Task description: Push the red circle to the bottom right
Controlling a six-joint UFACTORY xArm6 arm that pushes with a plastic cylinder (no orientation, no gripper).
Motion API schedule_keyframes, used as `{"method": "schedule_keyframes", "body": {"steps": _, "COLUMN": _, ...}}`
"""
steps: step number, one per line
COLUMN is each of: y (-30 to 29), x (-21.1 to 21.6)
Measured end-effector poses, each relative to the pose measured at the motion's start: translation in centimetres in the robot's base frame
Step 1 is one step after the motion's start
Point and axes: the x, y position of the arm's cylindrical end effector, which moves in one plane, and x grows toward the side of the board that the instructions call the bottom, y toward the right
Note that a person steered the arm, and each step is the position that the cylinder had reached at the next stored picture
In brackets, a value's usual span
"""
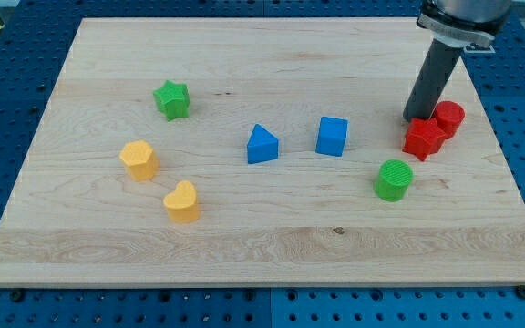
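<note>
the red circle (pixel 449 117) stands upright as a short cylinder, flat face up, with no long axis across the board (pixel 262 241), touching the red star (pixel 423 139) on that star's upper right. my tip (pixel 415 118) is a bare rod with no jaws, holding nothing, just above the star and left of the circle. the rod's top is cut off; the green circle (pixel 394 179) sits below-left of the star.

my tip (pixel 415 117) just left of red circle (pixel 448 117) | touching red star (pixel 423 138)
</note>
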Motion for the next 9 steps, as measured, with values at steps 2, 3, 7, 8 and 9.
{"method": "schedule_keyframes", "body": {"steps": 2, "y": 1.1, "x": -4.1}}
{"method": "schedule_keyframes", "body": {"steps": 3, "y": 2.6, "x": -3.7}}
{"method": "schedule_keyframes", "body": {"steps": 7, "y": 3.8, "x": 2.2}}
{"method": "schedule_keyframes", "body": {"steps": 8, "y": 3.8, "x": 3.9}}
{"method": "schedule_keyframes", "body": {"steps": 9, "y": 3.8, "x": 5.7}}
